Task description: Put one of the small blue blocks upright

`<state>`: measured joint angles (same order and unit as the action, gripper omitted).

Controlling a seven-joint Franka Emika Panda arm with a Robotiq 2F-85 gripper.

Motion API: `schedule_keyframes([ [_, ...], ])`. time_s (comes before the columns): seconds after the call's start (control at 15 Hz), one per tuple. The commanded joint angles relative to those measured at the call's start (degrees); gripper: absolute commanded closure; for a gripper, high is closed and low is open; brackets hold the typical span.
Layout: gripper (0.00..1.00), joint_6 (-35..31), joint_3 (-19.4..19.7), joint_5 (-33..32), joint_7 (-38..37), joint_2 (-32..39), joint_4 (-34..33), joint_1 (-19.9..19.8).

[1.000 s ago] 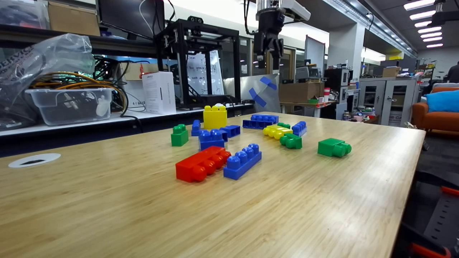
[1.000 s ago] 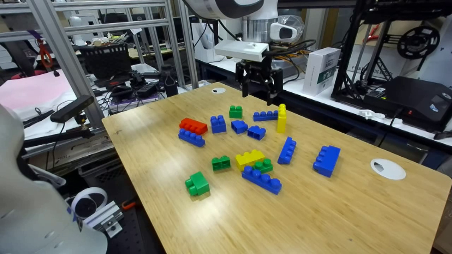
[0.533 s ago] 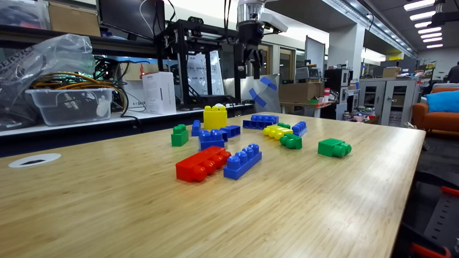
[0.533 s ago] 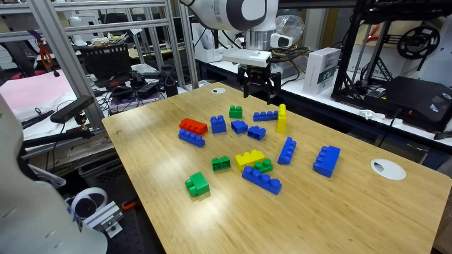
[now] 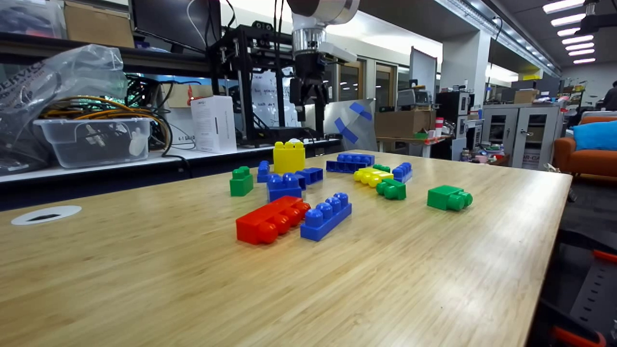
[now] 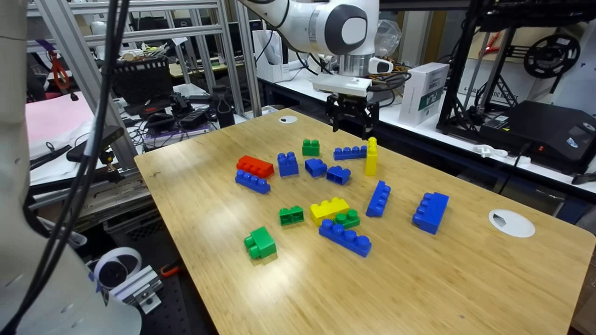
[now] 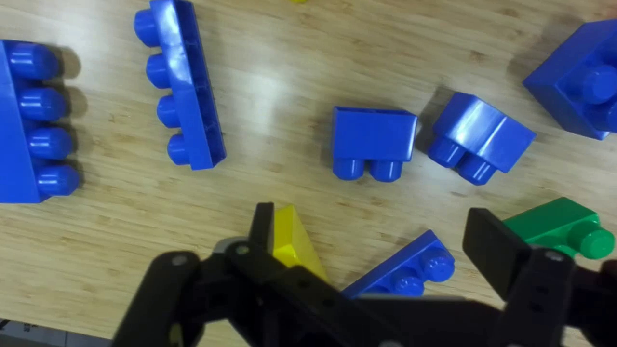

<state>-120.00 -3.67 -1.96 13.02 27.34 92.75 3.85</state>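
- Hanging spread wide, the gripper (image 7: 371,222) holds nothing.
- At twelve o'clock in the wrist view, small blue block (image 7: 373,139) lies studs toward six: best pinch its ends, tip studs up.
- Second small blue block (image 7: 484,134), two o'clock; shadowed gap probably slim.
- Glossy plastic, round studs; grained wooden table (image 7: 120,231).

Red brick (image 6: 255,167): one. Yellow bricks (image 6: 328,212): two. Green bricks (image 6: 262,242): four. Small blue bricks (image 6: 339,174): three. Long blue bricks (image 6: 344,238): five, being four slim and one broad. Small and long blue together: eight. All colours together: fifteen, the same tally in both exterior views. Wooden table (image 6: 419,279): one. White discs (image 6: 518,225) set in the table: two. Strips of blue tape (image 5: 345,131) on the grey panel (image 5: 364,135): two. Black spool (image 6: 547,56): one. Orange sofa (image 5: 585,165): one. Blue cushion (image 5: 596,143): one.
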Motion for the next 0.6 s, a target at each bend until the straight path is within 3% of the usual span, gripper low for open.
schedule_keyframes([
  [0.0,0.00,6.59,-0.01,-0.62,-2.29,5.26,-7.31,0.43],
  [0.53,0.00,7.98,0.00,-0.70,-4.54,12.77,-13.63,1.46],
])
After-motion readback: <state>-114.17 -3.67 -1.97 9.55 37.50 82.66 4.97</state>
